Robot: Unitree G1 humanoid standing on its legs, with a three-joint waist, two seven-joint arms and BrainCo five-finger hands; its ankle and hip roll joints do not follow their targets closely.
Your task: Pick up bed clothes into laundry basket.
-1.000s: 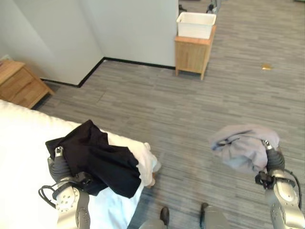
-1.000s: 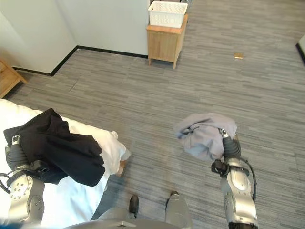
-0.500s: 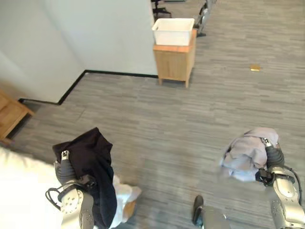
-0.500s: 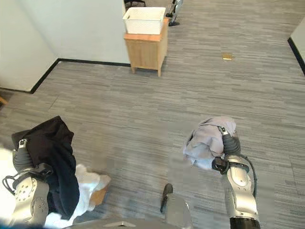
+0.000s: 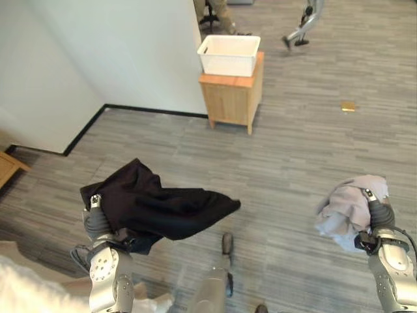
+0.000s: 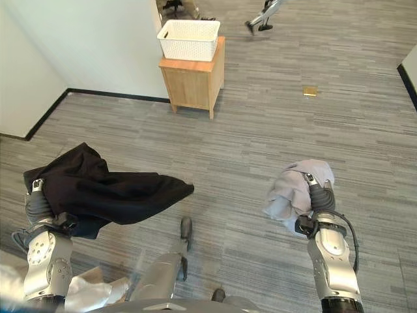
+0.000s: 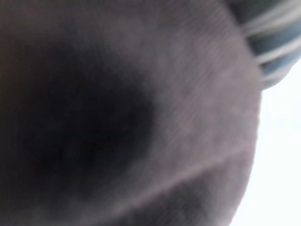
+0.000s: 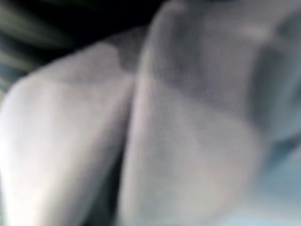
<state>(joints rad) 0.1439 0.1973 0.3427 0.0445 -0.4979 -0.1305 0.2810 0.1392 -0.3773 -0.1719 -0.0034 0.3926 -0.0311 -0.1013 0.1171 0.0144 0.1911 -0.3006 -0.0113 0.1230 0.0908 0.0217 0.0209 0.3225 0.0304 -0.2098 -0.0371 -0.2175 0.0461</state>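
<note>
I carry a black garment (image 5: pixel 156 205) on my left hand (image 5: pixel 98 218) and a grey garment (image 5: pixel 345 208) on my right hand (image 5: pixel 378 218), above grey plank floor (image 5: pixel 280 150). Cloth covers the fingers of both hands, so I cannot tell how firmly either one grips. Both wrist views show fabric pressed close against the lens. The white laundry basket (image 5: pixel 229 55) sits on a small wooden cabinet (image 5: pixel 232 98) against the wall, well apart from me and ahead. A person's legs (image 5: pixel 215 13) stand beyond it, and a small tan object (image 5: pixel 348 105) lies on the floor to the right.

The risk, as I judge it, lies with the black garment: a long flap swings out loose toward the middle and could slide off my hand, or drop low enough to catch my step on the way to the basket. The grey bundle looks more compact but could also slip if my hold is only a drape.

Compared with a second ago, the bed has passed out of the left eye view save for a white corner (image 5: pixel 26 293) at the lower left, the basket and cabinet stand nearer the centre, and the black garment, then held up over the bedding, now trails free in the air. The grey bundle sits on my right hand much as it did.
</note>
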